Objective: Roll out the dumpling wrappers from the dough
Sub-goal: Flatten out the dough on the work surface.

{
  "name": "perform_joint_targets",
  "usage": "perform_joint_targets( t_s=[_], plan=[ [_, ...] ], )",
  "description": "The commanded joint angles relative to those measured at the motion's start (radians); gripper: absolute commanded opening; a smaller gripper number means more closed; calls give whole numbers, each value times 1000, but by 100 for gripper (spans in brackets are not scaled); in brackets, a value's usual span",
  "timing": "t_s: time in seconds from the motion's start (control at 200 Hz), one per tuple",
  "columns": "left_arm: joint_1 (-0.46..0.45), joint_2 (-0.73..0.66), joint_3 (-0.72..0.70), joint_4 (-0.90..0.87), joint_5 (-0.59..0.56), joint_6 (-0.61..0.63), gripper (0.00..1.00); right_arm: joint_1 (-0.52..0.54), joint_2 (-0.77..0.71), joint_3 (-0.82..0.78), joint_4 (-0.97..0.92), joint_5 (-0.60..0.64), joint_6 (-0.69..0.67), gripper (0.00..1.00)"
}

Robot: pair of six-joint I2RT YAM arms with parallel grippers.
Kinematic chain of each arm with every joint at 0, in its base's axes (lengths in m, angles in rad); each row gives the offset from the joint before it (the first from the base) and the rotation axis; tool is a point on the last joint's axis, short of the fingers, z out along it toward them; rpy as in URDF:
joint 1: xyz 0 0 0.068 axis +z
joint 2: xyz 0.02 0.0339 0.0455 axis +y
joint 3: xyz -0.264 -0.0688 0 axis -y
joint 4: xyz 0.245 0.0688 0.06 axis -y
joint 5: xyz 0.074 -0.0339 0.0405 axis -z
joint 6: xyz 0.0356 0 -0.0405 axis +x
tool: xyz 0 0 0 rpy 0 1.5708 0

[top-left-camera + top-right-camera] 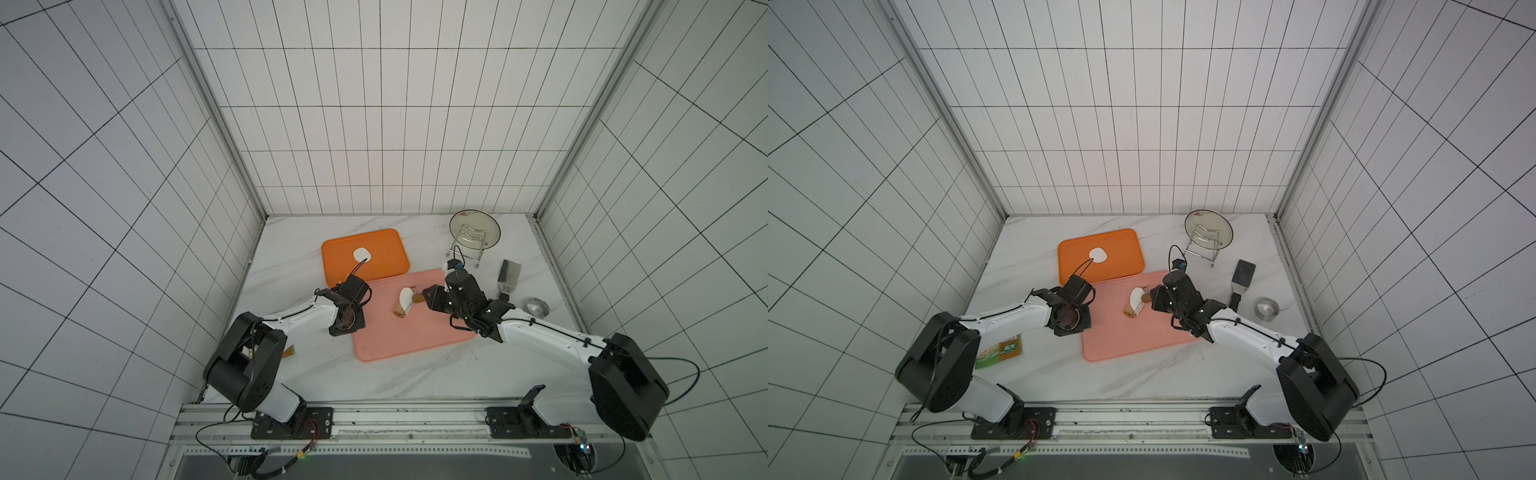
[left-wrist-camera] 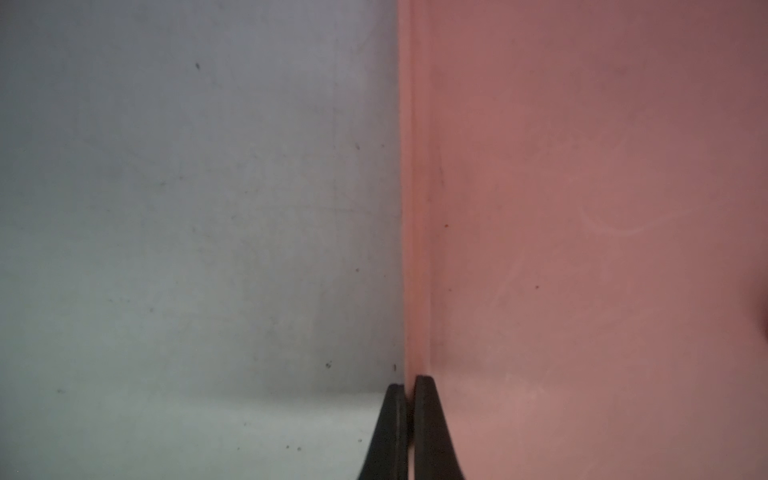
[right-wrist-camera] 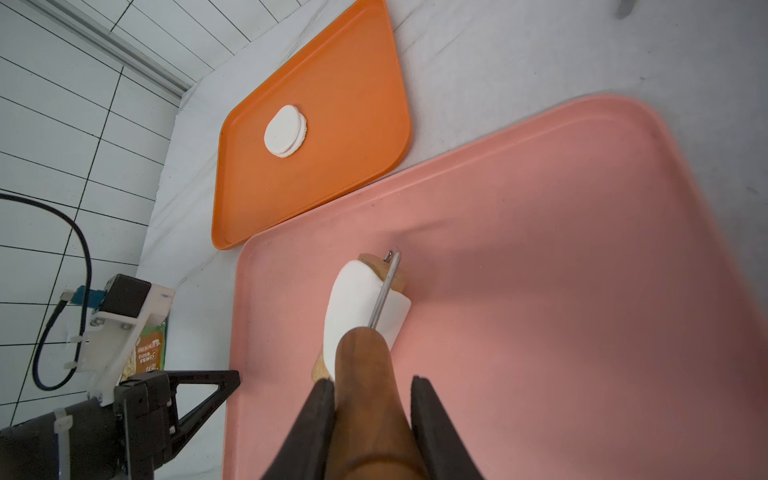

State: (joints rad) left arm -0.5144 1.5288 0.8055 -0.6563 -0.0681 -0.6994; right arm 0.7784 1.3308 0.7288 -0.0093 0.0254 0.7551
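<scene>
While left tool (image 2: 409,383) sits closed at pink tray (image 2: 582,208) edge, right tool (image 3: 372,380) clamps roller (image 3: 363,407) bearing dough (image 3: 353,299).

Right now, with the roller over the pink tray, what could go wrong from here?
1. The dough looks draped over the roller rather than flat on the pink tray; it may stick and wind round it instead of spreading.
2. The right gripper holds only the wooden handle; pressing down could twist it in the grip.
3. The left gripper is shut at the tray's rim; if it is not really pinching it, the tray could slide.
</scene>
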Motion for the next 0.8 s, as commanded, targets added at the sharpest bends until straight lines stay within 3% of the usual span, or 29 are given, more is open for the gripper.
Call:
perform_joint_targets(
  t_s=[0.0, 0.225, 0.795],
  plan=[
    [16, 31, -46, -42, 4, 0, 0, -31, -2, -118, -368, 119, -59, 0],
    [31, 22, -42, -52, -1, 6, 0, -37, -99, -201, -420, 127, -14, 0],
    [31, 3, -52, -57, -6, -6, 0, -97, -186, -163, -690, 154, -19, 0]
  ],
)
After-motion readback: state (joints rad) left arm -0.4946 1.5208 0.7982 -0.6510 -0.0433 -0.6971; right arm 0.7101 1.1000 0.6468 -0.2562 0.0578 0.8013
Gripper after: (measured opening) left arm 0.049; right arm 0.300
